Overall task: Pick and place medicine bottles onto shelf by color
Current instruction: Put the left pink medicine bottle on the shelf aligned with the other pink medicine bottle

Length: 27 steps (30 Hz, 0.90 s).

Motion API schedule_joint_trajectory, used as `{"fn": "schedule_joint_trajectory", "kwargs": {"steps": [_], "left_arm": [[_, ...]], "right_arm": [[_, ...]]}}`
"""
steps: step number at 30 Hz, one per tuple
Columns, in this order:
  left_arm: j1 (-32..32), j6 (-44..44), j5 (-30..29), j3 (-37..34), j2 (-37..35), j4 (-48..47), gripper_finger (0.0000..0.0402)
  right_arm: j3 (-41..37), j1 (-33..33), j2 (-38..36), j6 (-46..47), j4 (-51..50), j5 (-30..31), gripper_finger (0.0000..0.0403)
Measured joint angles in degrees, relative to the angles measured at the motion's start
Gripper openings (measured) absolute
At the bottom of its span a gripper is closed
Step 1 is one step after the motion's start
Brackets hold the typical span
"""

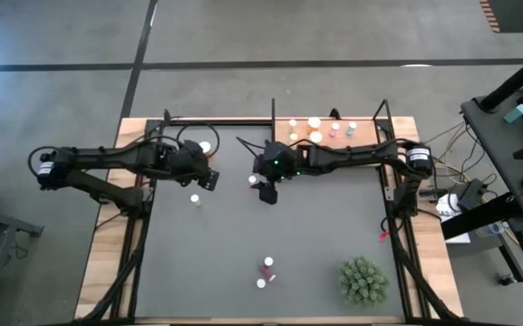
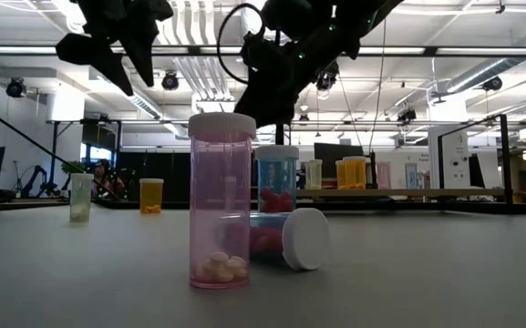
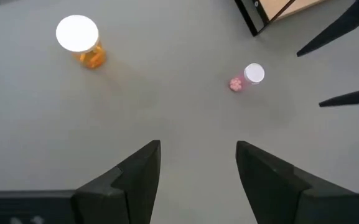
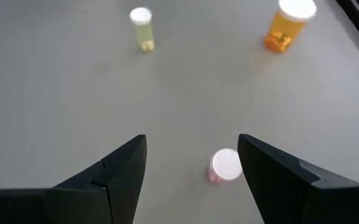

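Both grippers open and empty above the mat: left gripper (image 1: 208, 177), right gripper (image 1: 268, 192). Small pink bottle (image 4: 225, 165) standing just below the right one. Several bottles already on the far shelf (image 1: 370, 122), others scattered nearer.

I see a dark grey mat (image 1: 315, 226) covering the wooden table (image 1: 107, 244). The shelf (image 1: 370, 131) lies at its far edge, carrying several bottles. On the mat stand an orange bottle (image 1: 206, 147), a pale green bottle (image 1: 195, 199) and a small pink bottle (image 1: 253, 180); nearer me are a pink bottle, two blue bottles (image 1: 266, 265) and a green plant (image 1: 363, 280).
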Motion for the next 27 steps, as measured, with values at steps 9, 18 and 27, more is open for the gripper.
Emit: {"fn": "schedule_joint_trajectory", "kwargs": {"steps": [9, 18, 27], "left_arm": [[0.0, 0.1, -0.4, 0.0, 0.1, 0.0, 0.0193], [0.0, 0.1, -0.6, 0.0, 0.2, 0.0, 0.0193], [0.0, 0.1, -0.6, 0.0, 0.2, 0.0, 0.0193]], "right_arm": [[-0.1, 0.2, 1.6, 2.0, 0.8, 4.9, 0.0242], [-0.2, 1.0, 5.0, 4.8, 2.0, 7.5, 0.0242], [-0.1, 1.2, 7.4, 6.2, 3.1, 15.4, 0.0241]]}}
